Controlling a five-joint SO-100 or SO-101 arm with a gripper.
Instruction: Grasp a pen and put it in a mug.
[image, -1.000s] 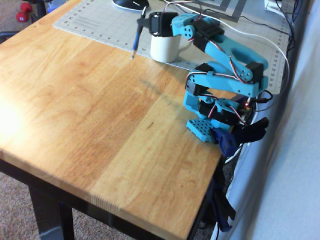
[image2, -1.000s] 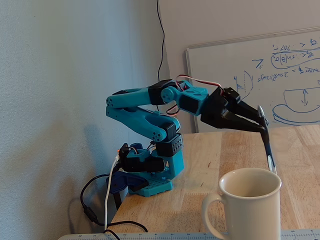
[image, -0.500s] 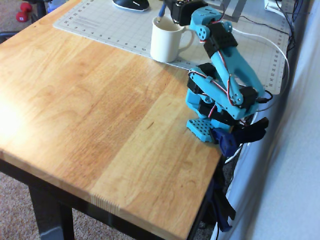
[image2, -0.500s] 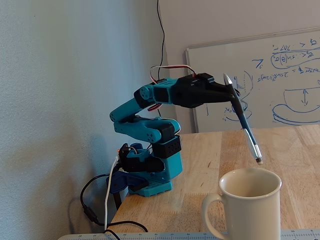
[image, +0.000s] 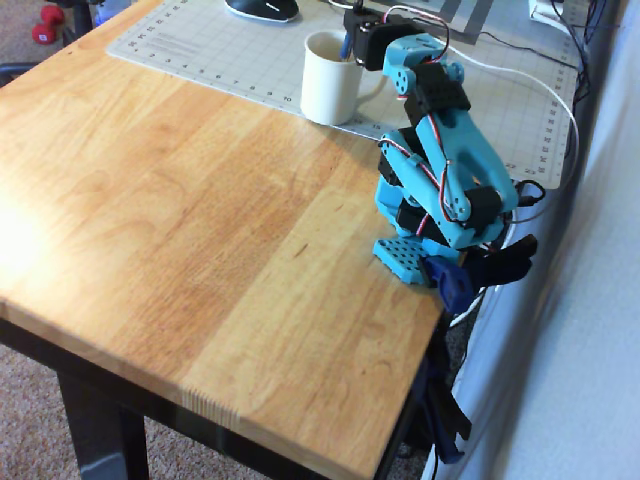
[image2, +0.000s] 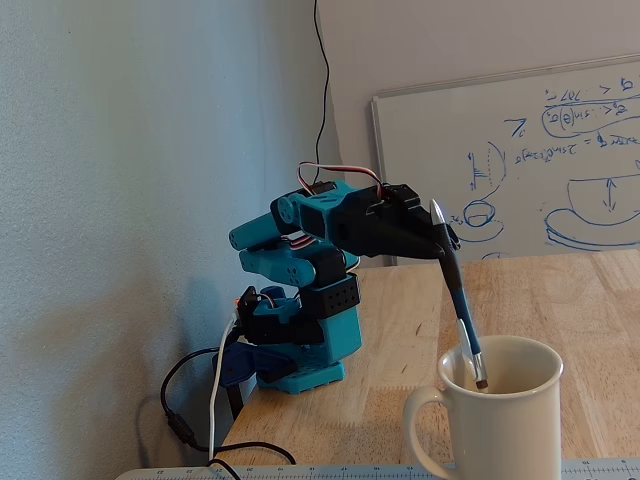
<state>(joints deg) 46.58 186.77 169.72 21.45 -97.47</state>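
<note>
The white mug (image: 328, 80) stands on the grey cutting mat (image: 200, 50) at the far end of the wooden table; in the fixed view the mug (image2: 500, 425) is at the bottom right, handle to the left. My gripper (image2: 443, 240) is shut on the upper part of the dark pen (image2: 461, 305). The pen hangs tilted, silver end up, and its lower tip is inside the mug's opening, near the rim. In the overhead view my gripper (image: 352, 42) is over the mug's right rim and only a short blue bit of the pen (image: 344, 45) shows.
The blue arm's base (image: 440, 235) is clamped at the table's right edge, with cables (image2: 215, 400) hanging there. A computer mouse (image: 262, 8) lies on the mat's far edge. A whiteboard (image2: 520, 170) leans on the wall. Bare wood (image: 180, 220) fills the near table.
</note>
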